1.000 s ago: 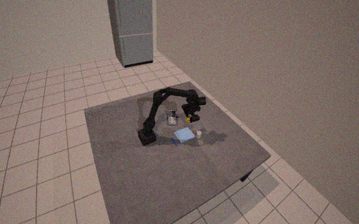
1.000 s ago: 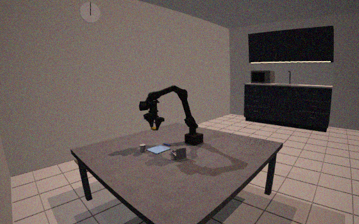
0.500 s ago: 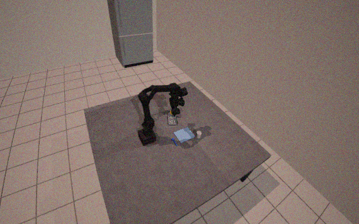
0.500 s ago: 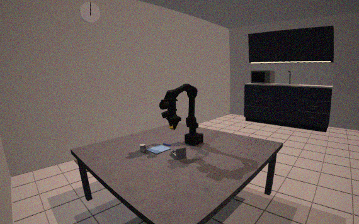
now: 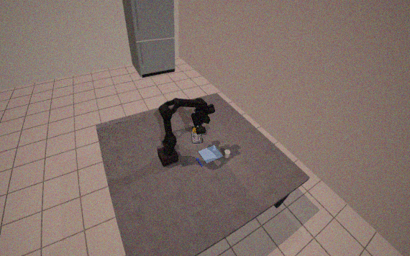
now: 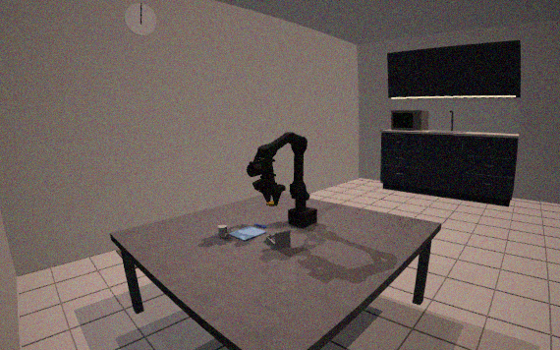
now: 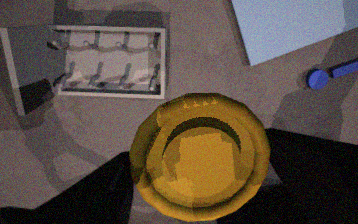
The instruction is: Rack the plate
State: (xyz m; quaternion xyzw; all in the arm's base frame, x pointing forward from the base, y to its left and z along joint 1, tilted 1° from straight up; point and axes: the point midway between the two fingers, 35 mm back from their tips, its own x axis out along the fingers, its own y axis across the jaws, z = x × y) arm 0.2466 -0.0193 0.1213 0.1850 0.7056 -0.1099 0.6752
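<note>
Gripping a round, raised-rimmed yellow plate (image 5: 194, 129) (image 6: 271, 203) (image 7: 201, 204) by opposite edges, the black parallel-jaw gripper (image 5: 198, 129) (image 6: 272, 201) (image 7: 197, 149) holds it above the table. The plate is probably stiff, light and somewhat slippery; an off-centre rim hold would better suit the pale wire-pronged dish rack (image 5: 196, 142) (image 6: 280, 240) (image 7: 163, 62).

Plain greyish-beige walls; pale square floor tiles, dark joints; tall grey fridge (image 5: 155, 39) by the wall; round clock (image 6: 140, 19) high up; dark wall cabinet (image 6: 453, 70), lit strip (image 6: 453, 97) beneath; microwave (image 6: 409, 120) on dark base units (image 6: 448, 164); dim light, shadows on floor.
</note>
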